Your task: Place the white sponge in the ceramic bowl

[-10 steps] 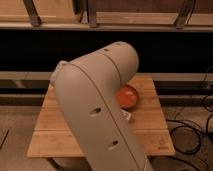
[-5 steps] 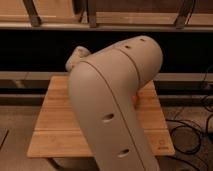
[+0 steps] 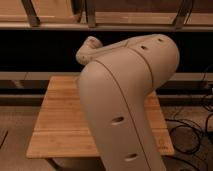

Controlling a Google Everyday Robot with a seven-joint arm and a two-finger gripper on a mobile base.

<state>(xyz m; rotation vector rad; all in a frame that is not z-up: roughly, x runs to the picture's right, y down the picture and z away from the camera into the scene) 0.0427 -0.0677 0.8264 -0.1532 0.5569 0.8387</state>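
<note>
Arm casing, broad and beige, fills the picture from the centre down to 5 o'clock, with small oval holes along its side. From its upper edge a narrower rounded segment sticks out toward 11 o'clock and ends in a blunt knob against the dark background.

Below and behind the arm sits a wooden table with a pale plank top. Its bare wood shows from 9 o'clock round to 7 o'clock, and a thin strip also shows at 4 o'clock, just past the casing. The arm covers the table's middle and right part.

The gripper is out of sight, hidden somewhere behind the arm, so I cannot tell how far open it is or whether it has hold of anything. The white sponge and the bowl do not show either; the uncovered wood at the left carries neither of them, and the rest is screened by the casing.

Dark cables lie looped on the floor at 4 o'clock, beside the table. A long shelf rail runs across the top, from 10 o'clock to 2 o'clock.
</note>
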